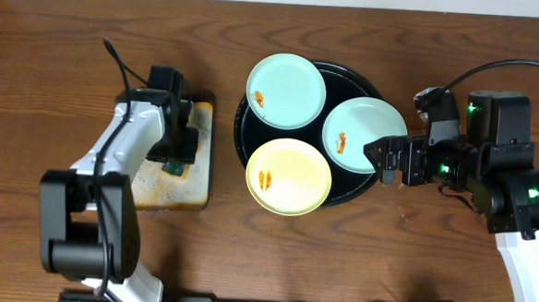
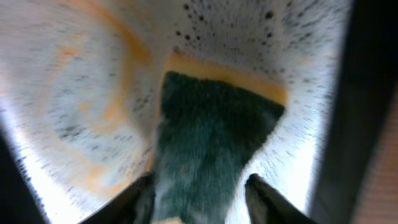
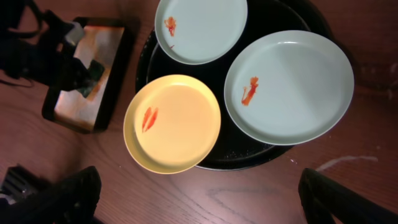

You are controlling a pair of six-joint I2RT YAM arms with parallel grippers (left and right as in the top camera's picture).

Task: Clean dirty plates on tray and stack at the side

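Three plates lie on the round black tray [image 1: 242, 136]. Two are pale blue-green, one at the back [image 1: 286, 90] and one at the right [image 1: 363, 136], and a yellow plate [image 1: 289, 175] sits in front, overhanging the rim. Each carries a small orange smear. My left gripper [image 1: 177, 149] is down on the rusty metal tray [image 1: 161, 193]. In the left wrist view this gripper [image 2: 199, 190] is closing on the green sponge [image 2: 211, 124]. My right gripper [image 1: 381, 161] hovers open at the black tray's right edge, above the right plate's rim, touching no plate.
The rectangular metal tray [image 2: 74, 93] is stained orange and speckled. It sits left of the black tray [image 3: 245, 155] on the brown wooden table. The right arm's body and cable take up the right side.
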